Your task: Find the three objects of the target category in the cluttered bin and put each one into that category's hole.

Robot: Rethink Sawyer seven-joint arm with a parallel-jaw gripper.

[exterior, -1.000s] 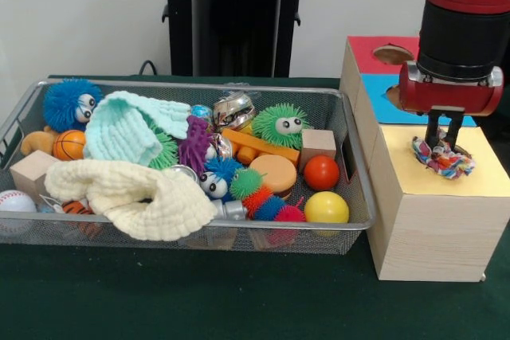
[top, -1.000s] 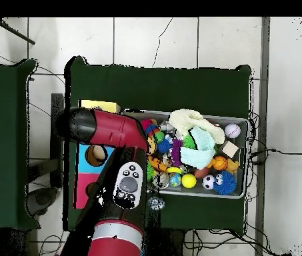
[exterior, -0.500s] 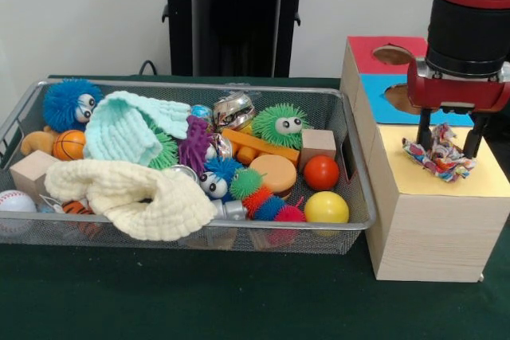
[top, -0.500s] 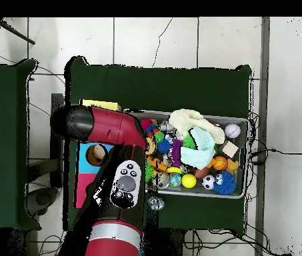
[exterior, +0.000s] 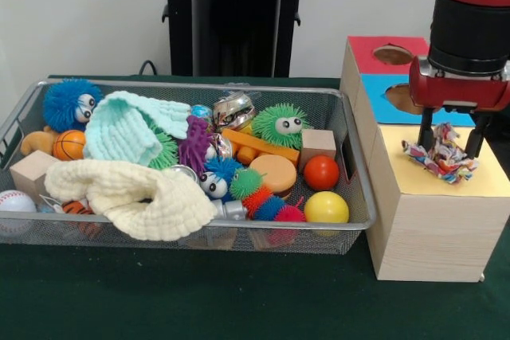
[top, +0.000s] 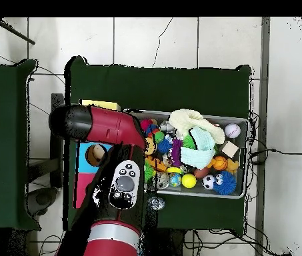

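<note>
Front view: gripper (exterior: 451,134) at 3 o'clock, above yellow-topped box (exterior: 434,209), fingers spread apart, straddling crumpled wrapper wad (exterior: 440,156). Wad lies on yellow top; cannot tell if fingers touch it. Blue and red box tops at 1 o'clock, each with hole. Wire bin (exterior: 356,197) at 9 o'clock, full of toys, cloths.

Red-and-black arm (exterior: 470,29), green desk (exterior: 183,300), silver mesh bin (exterior: 355,197). Wrapper (exterior: 438,155) printed red, yellow, blue, white on yellow-topped box (exterior: 430,212); cream cloth (exterior: 127,195), mint cloth (exterior: 131,129).
</note>
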